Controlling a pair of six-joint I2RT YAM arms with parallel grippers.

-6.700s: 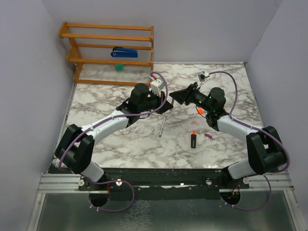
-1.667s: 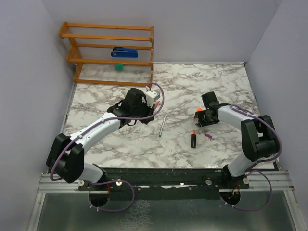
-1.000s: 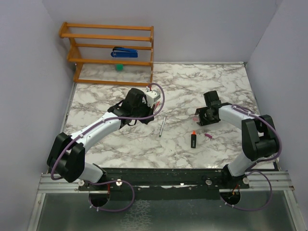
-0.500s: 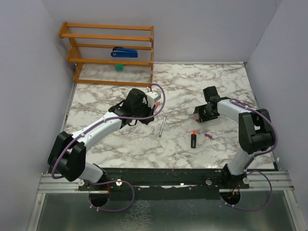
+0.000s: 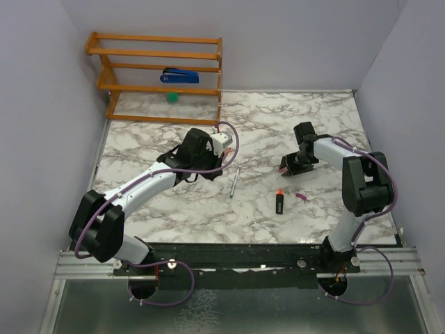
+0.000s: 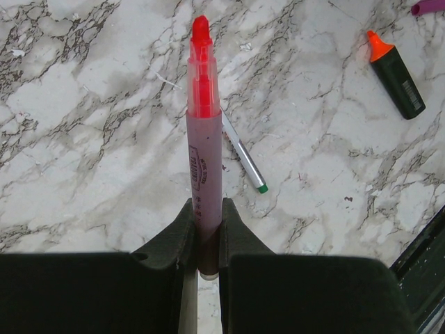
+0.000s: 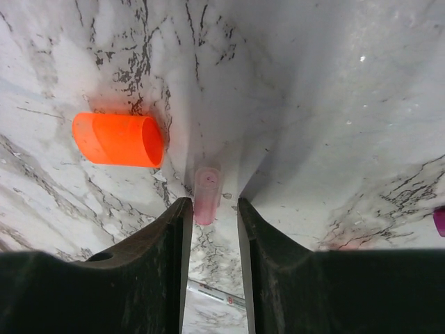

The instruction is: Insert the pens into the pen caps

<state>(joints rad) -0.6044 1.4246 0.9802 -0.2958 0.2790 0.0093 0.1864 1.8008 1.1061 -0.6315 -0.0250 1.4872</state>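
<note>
Right fingers (image 7: 167,243) parted, gripping nothing. Pale pink cap (image 7: 206,193) lies on worktop (image 7: 313,104) between their tips, long axis straight ahead; right arm nearer. Orange cap (image 7: 118,140) ahead-left, crosswise. Left fingers (image 6: 170,240) clenched on pink pen (image 6: 206,174), tip pointing straight out.

marble-look tabletop (image 7: 334,83) glossy; orange cap (image 7: 117,139) smooth plastic; left fingers (image 6: 167,243) matt black; rack (image 5: 153,39) wood

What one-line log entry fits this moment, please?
left gripper: shut on pink pen | right gripper: open, straddling pale pink cap | orange cap: alongside
</note>
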